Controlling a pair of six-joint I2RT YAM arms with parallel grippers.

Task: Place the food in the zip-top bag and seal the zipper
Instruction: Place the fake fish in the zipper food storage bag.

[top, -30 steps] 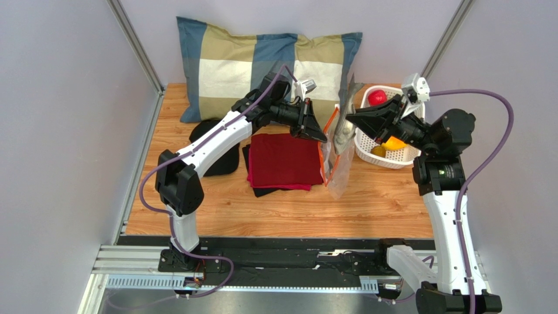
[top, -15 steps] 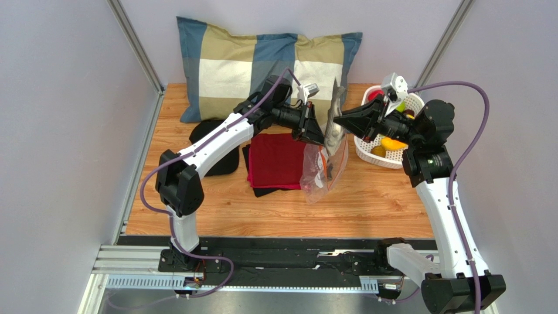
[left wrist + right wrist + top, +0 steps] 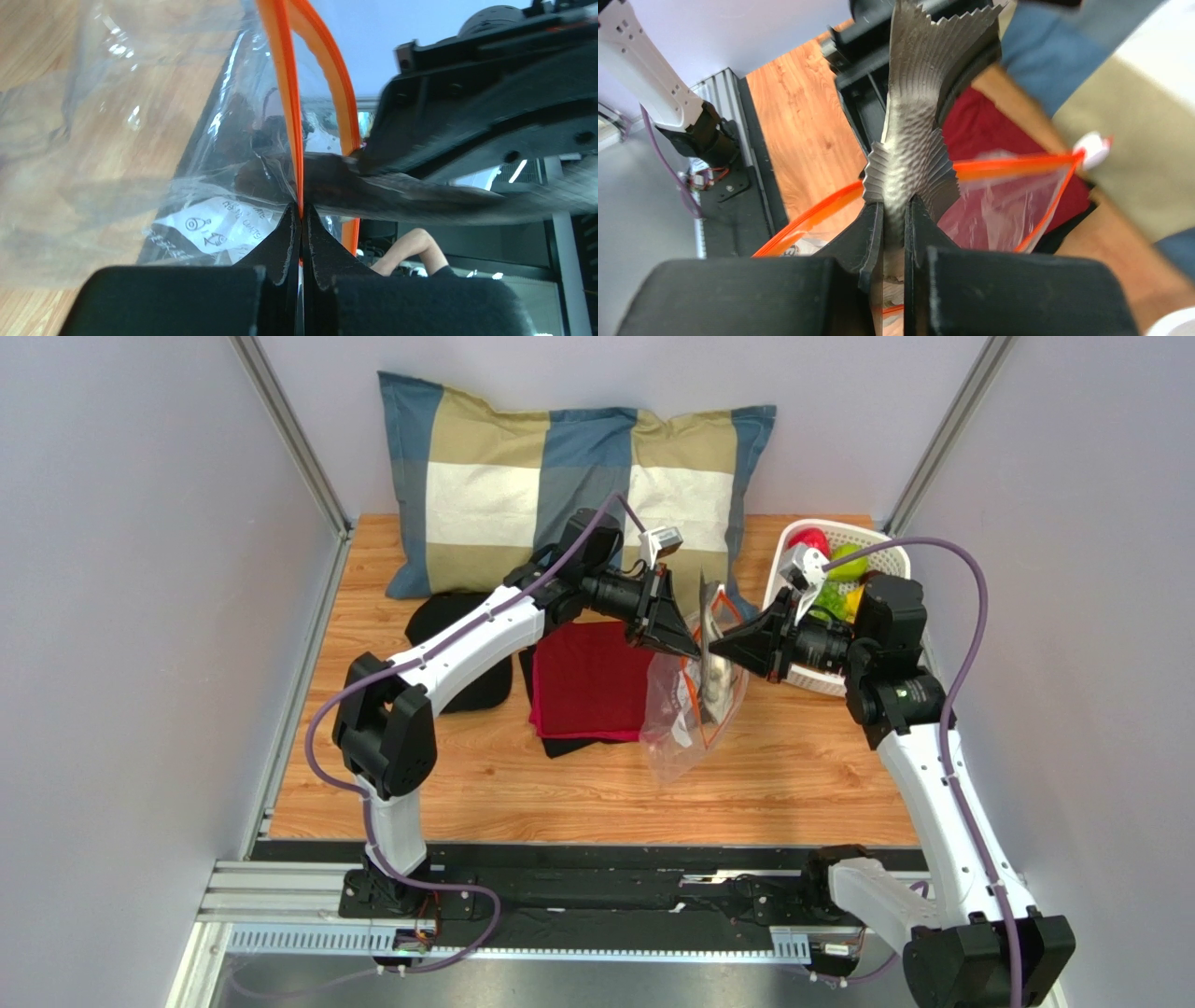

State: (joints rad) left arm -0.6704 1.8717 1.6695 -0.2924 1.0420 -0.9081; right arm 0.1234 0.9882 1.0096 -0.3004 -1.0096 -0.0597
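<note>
Fish: toy fish [image 3: 911,133], grey and scaly, is clamped flat between the closed fingers of my right gripper [image 3: 894,206]. Its long axis runs across the jaws, tail fanned above the fingertips.

Zip-top bag [image 3: 683,717] hangs over the middle of the table [image 3: 828,784], just right of the red cloth [image 3: 596,679]. My left gripper [image 3: 302,210] is shut tight on one lip of the zipper [image 3: 286,105] and holds the mouth up. The other lip bows away, so the mouth gapes as a loop.

Relation that matters: the mouth faces my right gripper and the fish points into it. From the right wrist view the orange strip passes behind the fish's body. It looks part-way across the opening, though I cannot tell how deep.

Pose: both arms reach in toward each other above the table's middle, wrists roughly level and fingertips nearly meeting.

Remaining toy fruits [image 3: 828,567] sit in the white basket [image 3: 898,557] by the far right corner, nearer my right arm.
</note>
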